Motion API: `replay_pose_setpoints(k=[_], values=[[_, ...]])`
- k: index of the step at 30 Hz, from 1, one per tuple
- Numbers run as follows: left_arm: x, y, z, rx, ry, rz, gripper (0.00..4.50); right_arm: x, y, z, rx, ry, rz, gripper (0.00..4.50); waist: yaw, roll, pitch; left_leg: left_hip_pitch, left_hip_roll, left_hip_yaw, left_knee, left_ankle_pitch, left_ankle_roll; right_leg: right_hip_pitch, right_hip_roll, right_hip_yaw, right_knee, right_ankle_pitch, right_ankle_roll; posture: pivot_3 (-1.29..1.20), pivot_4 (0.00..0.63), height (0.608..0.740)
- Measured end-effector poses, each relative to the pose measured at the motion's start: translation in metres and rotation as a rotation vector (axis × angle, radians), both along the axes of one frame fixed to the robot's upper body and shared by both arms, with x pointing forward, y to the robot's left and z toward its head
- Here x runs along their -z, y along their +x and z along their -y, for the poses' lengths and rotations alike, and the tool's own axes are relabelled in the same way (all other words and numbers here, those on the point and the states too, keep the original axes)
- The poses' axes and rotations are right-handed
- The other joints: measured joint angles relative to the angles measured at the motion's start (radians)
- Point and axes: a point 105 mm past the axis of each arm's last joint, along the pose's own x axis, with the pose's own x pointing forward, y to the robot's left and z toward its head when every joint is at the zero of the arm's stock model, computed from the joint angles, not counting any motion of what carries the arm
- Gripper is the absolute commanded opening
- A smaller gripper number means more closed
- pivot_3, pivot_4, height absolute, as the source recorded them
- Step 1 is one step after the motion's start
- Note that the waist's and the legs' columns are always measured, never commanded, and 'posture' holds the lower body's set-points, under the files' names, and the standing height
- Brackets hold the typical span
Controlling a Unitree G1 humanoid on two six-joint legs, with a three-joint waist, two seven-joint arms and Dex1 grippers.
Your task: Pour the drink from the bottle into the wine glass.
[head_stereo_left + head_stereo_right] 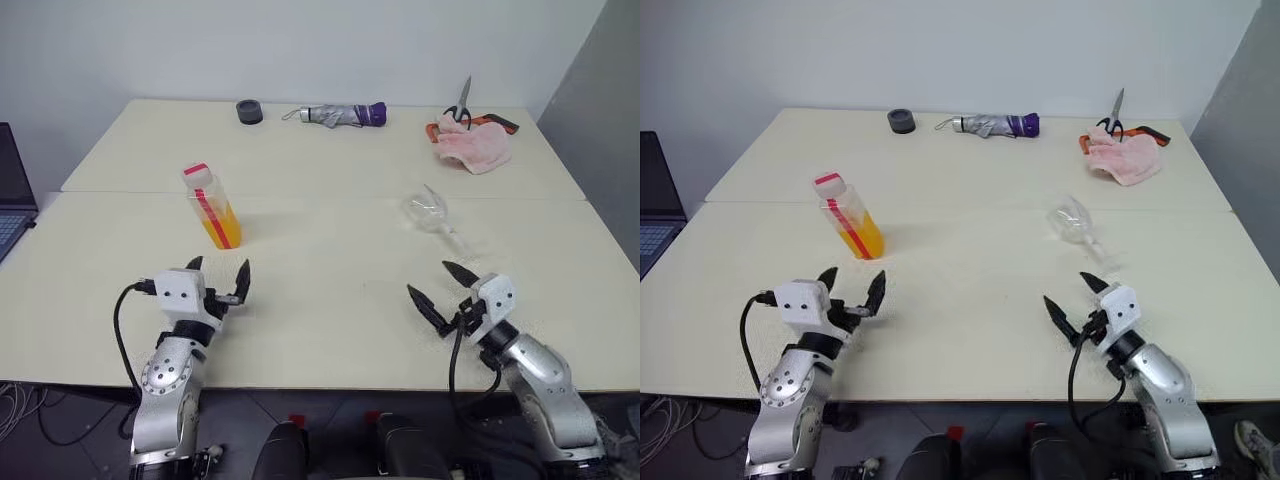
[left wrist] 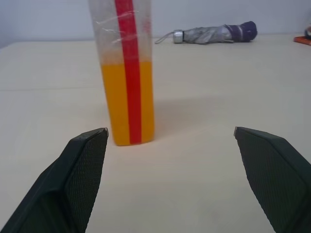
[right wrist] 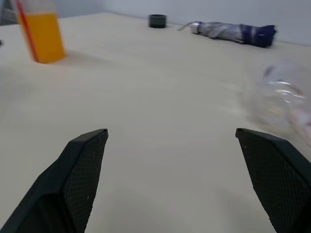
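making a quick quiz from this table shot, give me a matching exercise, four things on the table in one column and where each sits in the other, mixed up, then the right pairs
Things:
1. bottle
2. wine glass
3. folded umbrella
4. scissors

Places:
A. far edge of the table, about the middle, beside a small dark round object
B. just ahead of the open left gripper, upright
C. far right corner, on the pink cloth
D. ahead of the open right gripper, tilted over

Pairs: 1-B, 2-D, 3-A, 4-C
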Motion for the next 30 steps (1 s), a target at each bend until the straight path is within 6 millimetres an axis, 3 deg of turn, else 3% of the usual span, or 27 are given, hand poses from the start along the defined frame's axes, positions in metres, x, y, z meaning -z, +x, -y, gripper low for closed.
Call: replay_pose_setpoints(k=[9,15,30], values=[[-0.015,0.02,0.002,-0.047,-0.001,0.003,4.45,-0.034,-0.003,-0.027,-0.249,0.0,-0.047,4.5,0.002,-0.001,0.0,-0.001,-0.001,-0.001,0.0,0.0,0.0,0.0,0.0,-0.001,0.0,0.001,-0.002,0.0,0.15,0.74],[-0.026,0.031,0.005,-0.088,0.015,0.012,4.45,-0.031,-0.012,-0.036,-0.349,-0.012,-0.11,4.5,0.003,-0.001,0.0,-0.001,-0.001,-0.001,0.0,0.0,0.0,0.0,0.0,-0.001,0.0,0.001,-0.002,0.0,0.15,0.74],[-0.053,0.044,0.007,-0.12,0.021,0.083,4.45,-0.038,-0.007,-0.044,-0.375,-0.027,-0.072,4.5,0.002,-0.001,0.0,-0.001,-0.001,-0.001,0.0,0.0,0.0,0.0,-0.001,-0.002,0.0,0.002,-0.003,0.0,0.15,0.74]])
